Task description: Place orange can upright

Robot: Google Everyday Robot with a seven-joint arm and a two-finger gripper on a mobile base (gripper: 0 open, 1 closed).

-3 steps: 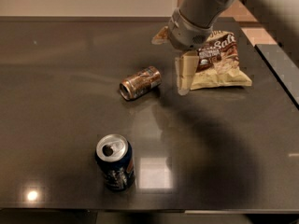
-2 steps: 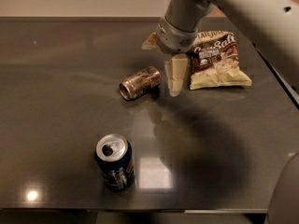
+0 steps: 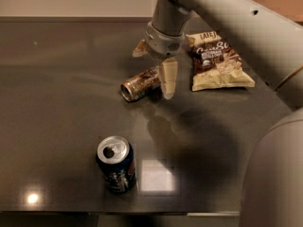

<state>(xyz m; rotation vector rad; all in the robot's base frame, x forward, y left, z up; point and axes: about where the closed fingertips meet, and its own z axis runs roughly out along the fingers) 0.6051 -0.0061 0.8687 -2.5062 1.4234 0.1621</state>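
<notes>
The orange can (image 3: 138, 83) lies on its side on the dark table (image 3: 61, 103), its silver top pointing left and toward the front. My gripper (image 3: 154, 65) hangs over the can's right end, open. One pale finger (image 3: 168, 78) is in front of that end and the other finger (image 3: 140, 48) is behind it. The jaws are still above the can. The can's right end is partly hidden by the near finger.
A dark blue can (image 3: 117, 165) with an open silver top stands upright near the front edge. A cream and brown snack bag (image 3: 218, 64) lies right of the gripper. My arm (image 3: 246, 27) crosses the upper right.
The gripper has moved left from in front of the snack bag to over the orange can's right end. The cans and bag have not moved.
</notes>
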